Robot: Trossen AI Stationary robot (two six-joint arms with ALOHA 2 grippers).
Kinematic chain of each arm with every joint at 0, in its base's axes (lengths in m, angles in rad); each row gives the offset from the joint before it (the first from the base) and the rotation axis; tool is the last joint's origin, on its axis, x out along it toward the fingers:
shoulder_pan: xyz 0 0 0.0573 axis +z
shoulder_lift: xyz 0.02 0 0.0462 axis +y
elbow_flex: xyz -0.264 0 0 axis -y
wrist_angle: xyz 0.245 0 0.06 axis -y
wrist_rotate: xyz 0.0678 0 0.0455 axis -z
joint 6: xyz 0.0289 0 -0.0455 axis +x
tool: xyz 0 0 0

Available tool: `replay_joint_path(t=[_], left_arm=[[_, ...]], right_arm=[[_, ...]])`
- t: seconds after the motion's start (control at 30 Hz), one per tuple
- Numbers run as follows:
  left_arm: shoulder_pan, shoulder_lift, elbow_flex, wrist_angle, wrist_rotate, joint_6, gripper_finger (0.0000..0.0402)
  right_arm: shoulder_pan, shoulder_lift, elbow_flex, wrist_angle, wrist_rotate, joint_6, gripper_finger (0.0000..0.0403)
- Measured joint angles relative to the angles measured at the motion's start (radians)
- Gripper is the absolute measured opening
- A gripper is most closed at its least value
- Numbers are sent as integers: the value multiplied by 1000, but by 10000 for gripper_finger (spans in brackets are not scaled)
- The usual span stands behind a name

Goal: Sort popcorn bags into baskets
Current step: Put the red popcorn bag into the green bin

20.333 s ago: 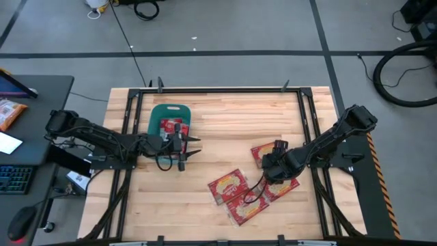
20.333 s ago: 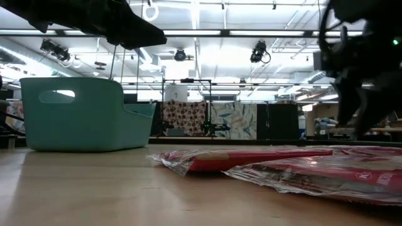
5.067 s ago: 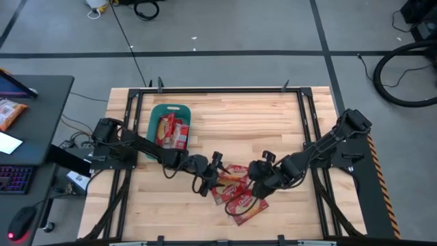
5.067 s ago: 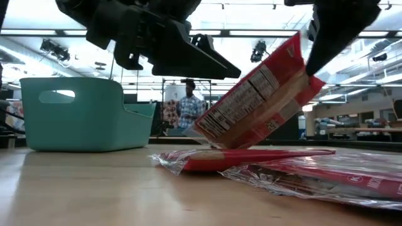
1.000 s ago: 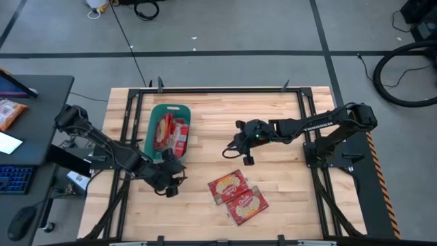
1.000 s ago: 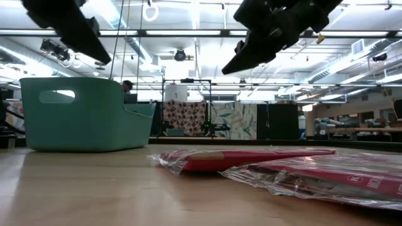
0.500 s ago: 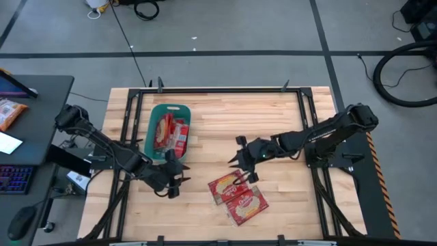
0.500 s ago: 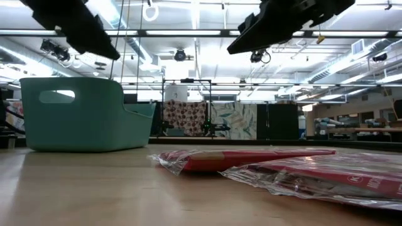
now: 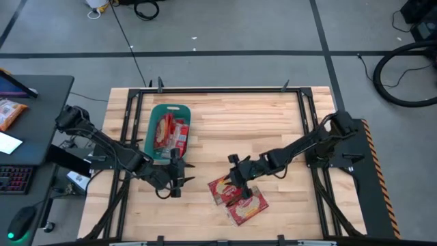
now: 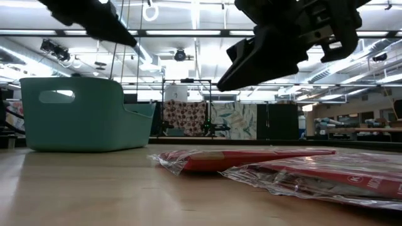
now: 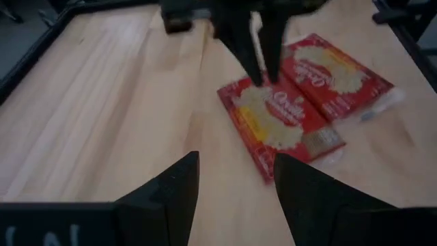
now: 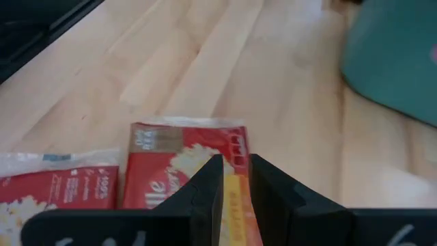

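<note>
Two red popcorn bags lie flat on the table near its front middle, one (image 9: 227, 189) partly beside the other (image 9: 248, 206); both show in the left wrist view (image 11: 280, 119) (image 11: 334, 75). The teal basket (image 9: 153, 121) stands at the far left and holds several red bags (image 9: 169, 131). My right gripper (image 9: 234, 180) hangs above the nearer-left bag (image 12: 177, 164), its fingers a little apart and pointing down, clear of it in the low view (image 10: 226, 75). My left gripper (image 9: 179, 175) is half open and empty, in front of the basket and left of the bags.
The basket (image 10: 75, 113) stands left of the two bags (image 10: 245, 157) in the low view. Bare wood lies between the basket and the bags and over the table's right half. A black metal frame (image 9: 218, 89) runs around the table's edges.
My right gripper has come from the table's middle toward the near edge and down, and now hangs over the left popcorn bag. My left gripper has shifted a little toward the table's right. The bags have stayed where they were.
</note>
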Motion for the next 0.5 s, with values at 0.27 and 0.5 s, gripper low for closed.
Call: replay_joint_path(t=[0.27, 0.5], left_arm=[[37, 68, 1, 50, 8, 102, 192], [75, 158, 1, 132, 117, 207, 192]], right_arm=[[43, 115, 82, -9, 34, 22, 92], [58, 201, 144, -73, 60, 31, 150]])
